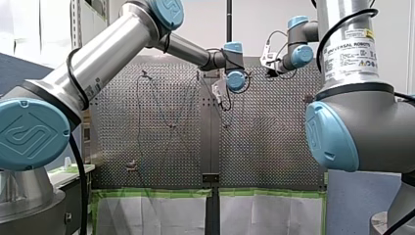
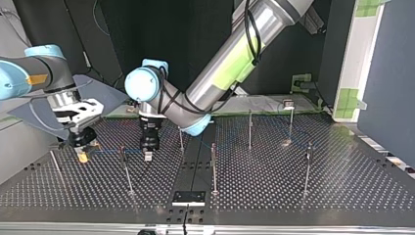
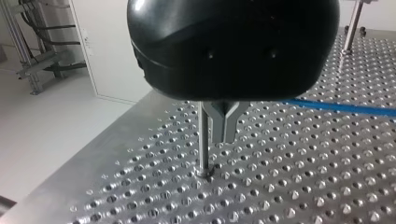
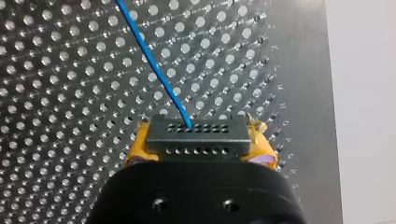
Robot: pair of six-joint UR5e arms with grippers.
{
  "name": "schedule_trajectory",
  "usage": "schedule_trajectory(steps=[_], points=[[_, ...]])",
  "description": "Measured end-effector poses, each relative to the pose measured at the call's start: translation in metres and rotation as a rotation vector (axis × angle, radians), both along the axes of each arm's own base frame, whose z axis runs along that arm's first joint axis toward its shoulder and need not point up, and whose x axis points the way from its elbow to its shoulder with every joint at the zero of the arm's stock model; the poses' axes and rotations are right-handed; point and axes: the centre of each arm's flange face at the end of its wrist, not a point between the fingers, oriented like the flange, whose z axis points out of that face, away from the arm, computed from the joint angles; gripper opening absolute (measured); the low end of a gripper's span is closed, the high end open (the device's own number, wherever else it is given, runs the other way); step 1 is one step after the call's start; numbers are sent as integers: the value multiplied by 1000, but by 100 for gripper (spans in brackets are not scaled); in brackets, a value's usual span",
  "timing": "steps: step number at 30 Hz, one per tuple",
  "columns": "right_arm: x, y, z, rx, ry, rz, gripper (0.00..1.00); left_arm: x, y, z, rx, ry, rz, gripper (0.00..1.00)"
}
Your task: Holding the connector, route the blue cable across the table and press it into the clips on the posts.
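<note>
Right wrist view first: our right pincer is clenched on the connector, with a yellow pad hugging each end of the dark grey block. The blue cable leaves the connector's far face and runs straight ahead of the pincer, over the perforated tabletop.

On to the left wrist view: our left pincer hangs just above the tabletop, and its metal fingers are pinched together at the tips. A thin post stands upright just beside those fingers. The blue cable stretches away to one side and disappears behind the pincer's black body, so we cannot tell whether the fingers are gripping it.

Now the top view: both pincers are low over the tabletop and near each other. The blue cable is strung between them, from the connector in the right pincer's yellow pads across to the left pincer. Most of the other posts stand beyond the left pincer, well away from the right one.

Front view to finish: both pincers are out at the far side of the tabletop, too small for us to read their fingers.
</note>
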Motion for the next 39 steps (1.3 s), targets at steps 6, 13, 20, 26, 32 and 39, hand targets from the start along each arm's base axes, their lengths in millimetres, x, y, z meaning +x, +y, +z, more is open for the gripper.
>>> schedule_trajectory(steps=[6, 13, 20, 26, 32, 39], points=[[-4, -6, -2, -1, -1, 5, 0, 12, 9, -2, 1, -2, 6, 0], [-6, -7, -2, -4, 1, 6, 0, 4, 3, -5, 10, 27, -50, 68], [-6, -8, -3, -4, 2, 6, 0, -10, -5, -11, 29, 77, -84, 100], [-6, -8, -3, -5, 0, 6, 0, -14, -1, -11, 26, 102, -62, 100], [-5, -8, -3, -6, -1, 6, 0, -24, 3, -1, 22, 132, -45, 100], [-5, -8, -4, -5, 0, 6, 0, -48, -4, 11, 40, 161, -96, 100]])
